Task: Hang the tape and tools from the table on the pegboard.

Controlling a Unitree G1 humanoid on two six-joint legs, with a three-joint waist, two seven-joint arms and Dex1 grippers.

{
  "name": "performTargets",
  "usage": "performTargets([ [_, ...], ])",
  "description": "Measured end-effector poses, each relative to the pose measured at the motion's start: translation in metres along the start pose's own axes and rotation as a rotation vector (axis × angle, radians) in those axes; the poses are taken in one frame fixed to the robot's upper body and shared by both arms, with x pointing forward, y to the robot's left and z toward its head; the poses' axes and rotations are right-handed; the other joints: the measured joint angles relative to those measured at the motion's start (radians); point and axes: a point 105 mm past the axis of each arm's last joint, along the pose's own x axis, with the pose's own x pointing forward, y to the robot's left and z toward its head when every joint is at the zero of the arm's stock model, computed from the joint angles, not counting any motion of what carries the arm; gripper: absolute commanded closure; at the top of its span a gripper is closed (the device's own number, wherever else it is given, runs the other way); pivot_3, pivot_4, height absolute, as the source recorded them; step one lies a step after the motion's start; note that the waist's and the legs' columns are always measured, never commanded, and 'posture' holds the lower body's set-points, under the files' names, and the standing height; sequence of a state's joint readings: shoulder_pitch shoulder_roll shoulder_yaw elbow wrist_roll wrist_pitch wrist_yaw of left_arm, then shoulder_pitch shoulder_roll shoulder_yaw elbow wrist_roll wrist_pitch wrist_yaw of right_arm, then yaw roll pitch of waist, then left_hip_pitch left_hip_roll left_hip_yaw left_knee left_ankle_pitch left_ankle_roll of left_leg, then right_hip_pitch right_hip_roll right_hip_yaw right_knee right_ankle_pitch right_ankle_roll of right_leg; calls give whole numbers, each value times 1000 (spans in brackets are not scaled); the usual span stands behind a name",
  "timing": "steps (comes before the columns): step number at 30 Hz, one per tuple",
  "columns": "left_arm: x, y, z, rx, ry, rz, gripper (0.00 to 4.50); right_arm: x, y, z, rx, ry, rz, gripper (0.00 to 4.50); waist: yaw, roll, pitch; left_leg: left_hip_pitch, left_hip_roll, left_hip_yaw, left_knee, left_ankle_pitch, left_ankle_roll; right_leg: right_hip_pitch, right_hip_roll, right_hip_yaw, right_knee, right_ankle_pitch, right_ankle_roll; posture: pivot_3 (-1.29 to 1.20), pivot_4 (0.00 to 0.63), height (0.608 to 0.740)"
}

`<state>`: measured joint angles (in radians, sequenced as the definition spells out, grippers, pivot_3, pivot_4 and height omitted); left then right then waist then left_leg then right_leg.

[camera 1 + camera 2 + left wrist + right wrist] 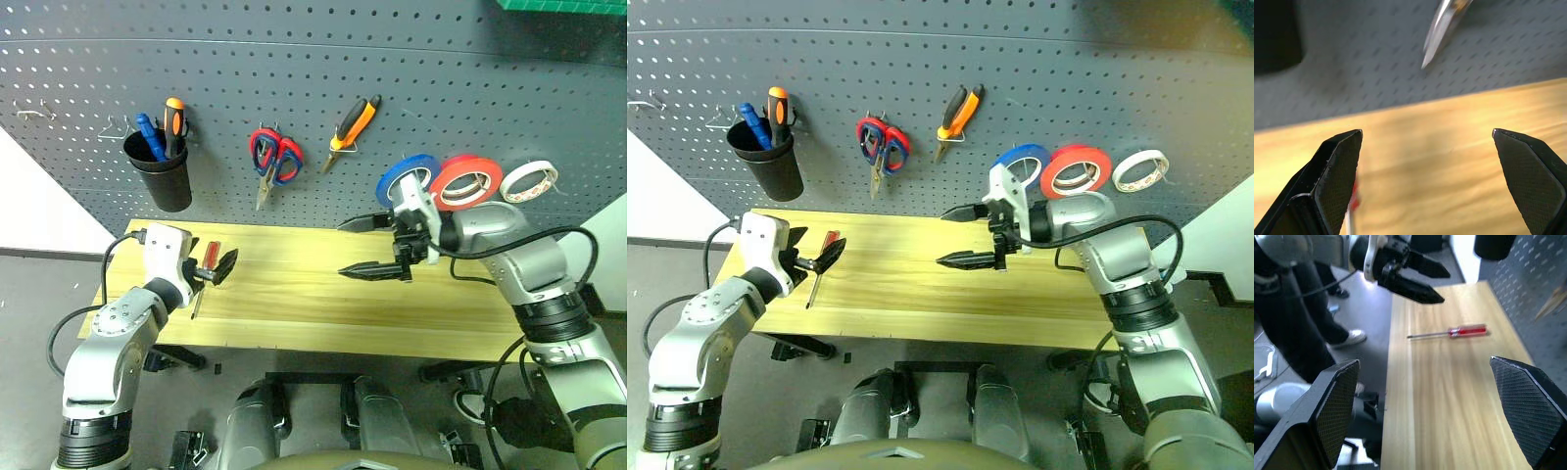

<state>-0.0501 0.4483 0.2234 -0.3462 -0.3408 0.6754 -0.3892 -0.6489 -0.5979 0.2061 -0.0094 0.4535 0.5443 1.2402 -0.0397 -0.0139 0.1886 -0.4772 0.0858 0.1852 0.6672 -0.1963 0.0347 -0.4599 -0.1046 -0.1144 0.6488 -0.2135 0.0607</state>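
On the table [294, 304], near its left end, lies the red-handled screwdriver [1466, 331]. My left gripper [214, 266] hovers open just above it, holding nothing. Its fingers [1337, 181] frame bare wood, with a bit of red handle beside one. My right gripper [343, 248] stands open and empty over the table's middle, pointing left. On the pegboard [294, 59] hang the orange-and-black pliers [353, 122] and the red tape [465, 181]. Scissors [274, 157] with red and bluish loops hang left of the pliers.
A black cup [162, 176] on the pegboard holds a blue and an orange-black screwdriver. A blue roll [407, 176] and a cream-white roll [529, 181] flank the red tape. A person's legs [1308, 323] stand beyond the table's left end.
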Motion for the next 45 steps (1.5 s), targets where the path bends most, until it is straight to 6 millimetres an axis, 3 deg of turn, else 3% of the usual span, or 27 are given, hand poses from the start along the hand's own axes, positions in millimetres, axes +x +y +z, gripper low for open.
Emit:
performTargets([
  [3, 1, 19, -13, 36, 76, 51, 34, 10, -2, 6, -2, -26, 16, 0, 8, 1, 2, 0, 0, 0, 0, -2, 2, -1, -1, 0, 0, -1, -2, 32, 216, 730],
  [8, 15, 34, -7, 16, 90, 111, 34, 19, -11, -4, 43, -10, 6, 0, 36, 1, 9, 0, 1, 0, 0, -2, 3, -1, -4, 0, 0, -2, -4, 60, 274, 730],
  [18, 50, 59, 8, 7, 115, 222, 34, 4, -31, -11, 50, 63, -32, 0, 53, 1, 81, 0, 0, 0, 0, -1, 7, -1, -9, 0, 0, -3, -5, 46, 380, 730],
  [33, 93, 42, -5, -71, 209, 238, 34, -17, -38, -22, 74, 117, -112, 0, 51, 0, 195, -1, -2, 1, 0, 3, 10, -2, -14, 0, 3, -1, -1, -4, 473, 730],
  [37, 103, 44, 3, -78, 218, 271, 34, -21, -37, -27, 94, 129, -126, 0, 50, 0, 208, -1, -2, 0, -1, 4, 9, -2, -14, 0, 3, -1, 0, -14, 476, 730],
  [42, 104, 45, 4, -97, 232, 279, 1086, -21, -33, -28, 92, 139, -126, 0, 44, 1, 209, -1, -2, 1, -2, 5, 7, -3, -14, 0, 3, -1, 1, -18, 463, 730],
  [45, 103, 44, 2, -101, 248, 279, 2105, -25, -34, -26, 87, 139, -136, 0, 41, 1, 209, 0, -2, 1, -2, 3, 10, -3, -14, 1, 3, -1, 1, -16, 459, 730],
])
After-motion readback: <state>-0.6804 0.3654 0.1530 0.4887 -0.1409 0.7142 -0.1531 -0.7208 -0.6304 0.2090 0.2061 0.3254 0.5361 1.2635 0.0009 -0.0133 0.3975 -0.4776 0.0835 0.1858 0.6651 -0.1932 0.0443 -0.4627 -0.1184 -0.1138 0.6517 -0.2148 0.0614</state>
